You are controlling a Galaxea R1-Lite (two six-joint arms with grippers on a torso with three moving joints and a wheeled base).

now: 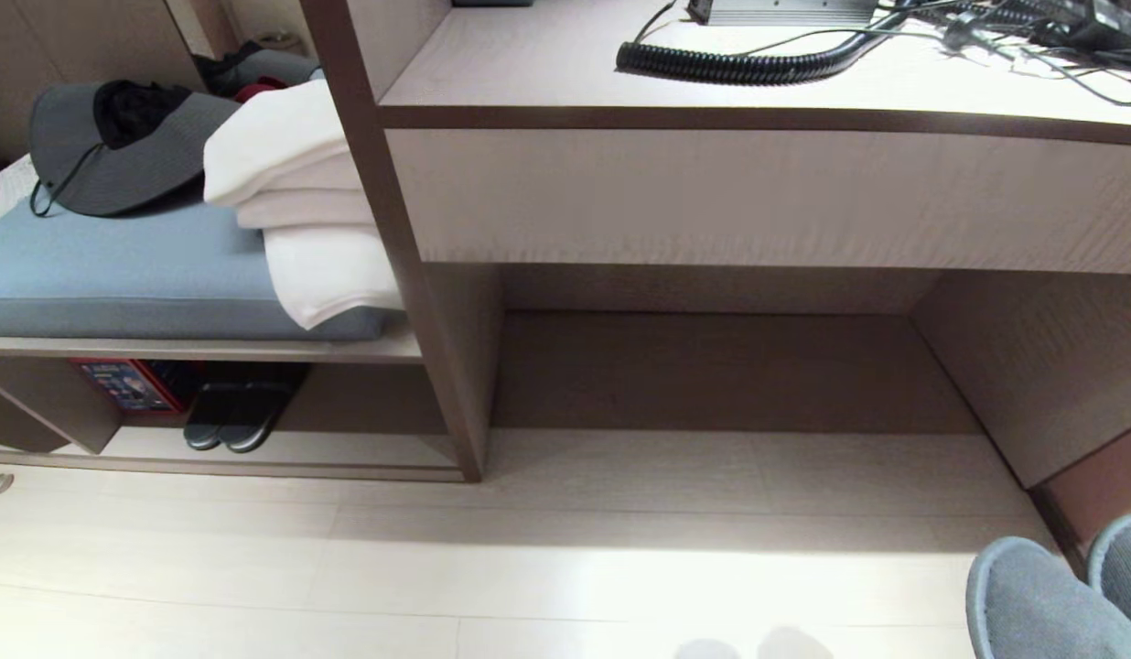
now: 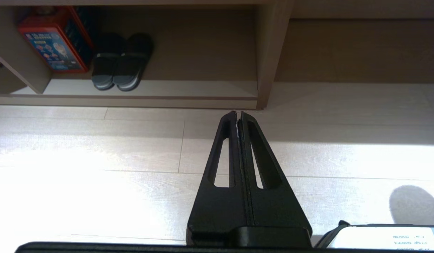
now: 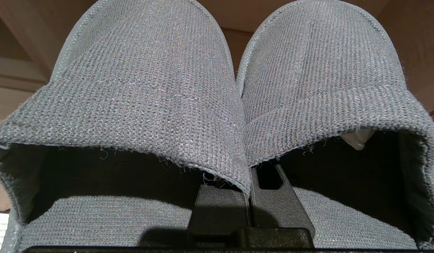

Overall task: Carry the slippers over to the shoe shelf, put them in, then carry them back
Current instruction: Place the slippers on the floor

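Grey knitted slippers (image 3: 150, 88) fill the right wrist view, side by side with toes pointing away. The right pincer (image 3: 250, 207) is closed narrow on their two inner edges, pinching both together as one bundle. In the head view the pair shows at the lower right corner, hanging above the pale floor (image 1: 529, 549), well apart from the shoe shelf (image 1: 346, 448) at the lower left.

That shelf is the low open compartment under a blue cushion (image 1: 117, 265). A black pair of shoes (image 1: 231, 416) stands on its pale bottom board just beside a red box (image 1: 126, 384), and bare board runs from them towards the brown upright panel (image 1: 437, 348) that closes the compartment.

The step in hand looks like the carry. To do it well, I judge the robot should bring the shelf to the middle of the frame before reaching, keep the grip firm since only thin fabric edges are held, and enter low and level under the shelf's top board. The bare stretch of board is the place to aim for, clear of the black pair.

The left pincer (image 2: 238, 114) is closed on nothing, hanging over the floor and pointing at the foot of the panel.
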